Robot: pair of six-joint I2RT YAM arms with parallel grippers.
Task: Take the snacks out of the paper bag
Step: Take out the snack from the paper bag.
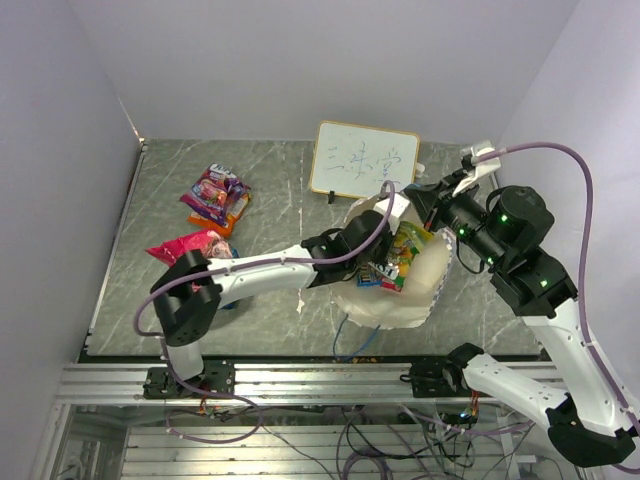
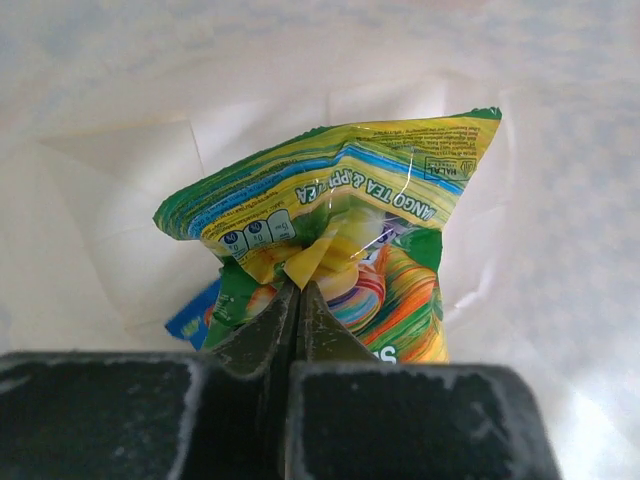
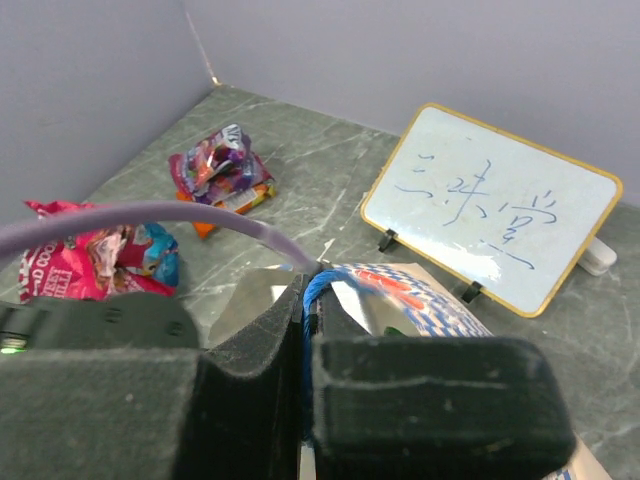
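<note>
The left pincer point(image 2: 299, 296) is clamped on the yellow-green packet point(image 2: 340, 190) inside the bag point(image 1: 385, 305), with a blue packet point(image 2: 188, 322) beside it. The right pincer point(image 3: 308, 305) is closed on the bag's cord point(image 3: 320, 280). The bag lies midway back on the tabletop, right of centre. The purple packet point(image 1: 217, 195) and pink packet point(image 1: 188, 245) lie toward the left edge.
</note>
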